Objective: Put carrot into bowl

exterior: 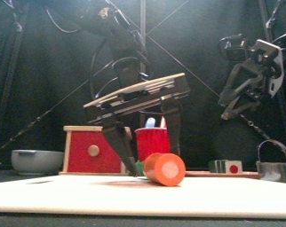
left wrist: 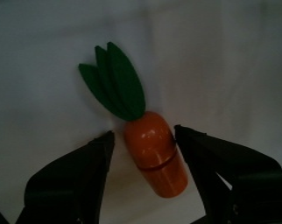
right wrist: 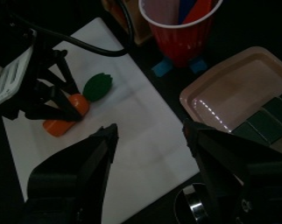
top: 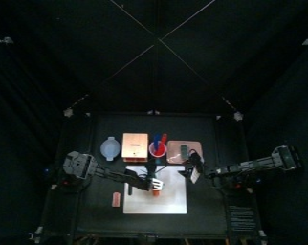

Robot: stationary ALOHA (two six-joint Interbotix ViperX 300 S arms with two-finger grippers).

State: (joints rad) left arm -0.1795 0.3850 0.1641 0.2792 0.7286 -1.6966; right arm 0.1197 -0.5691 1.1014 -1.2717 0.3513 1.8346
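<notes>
The carrot (left wrist: 155, 156), orange with green leaves (left wrist: 113, 79), lies on the white mat (exterior: 133, 197). My left gripper (left wrist: 144, 162) is open, with one jaw on each side of the carrot's body and close to it. In the front view the carrot (exterior: 164, 168) shows end-on under the left gripper (exterior: 139, 167). The right wrist view shows the carrot (right wrist: 64, 107) too. The pale grey-blue bowl (exterior: 36, 160) stands at the far left, also in the top view (top: 109, 146). My right gripper (right wrist: 151, 166) is open and empty, held high at the right (exterior: 246, 84).
A red box (exterior: 92, 149) stands between the bowl and a red cup (exterior: 153, 142) holding blue items. A pink tray (right wrist: 243, 87) sits to the right of the cup. A small reddish block (top: 116, 198) lies at the mat's left edge.
</notes>
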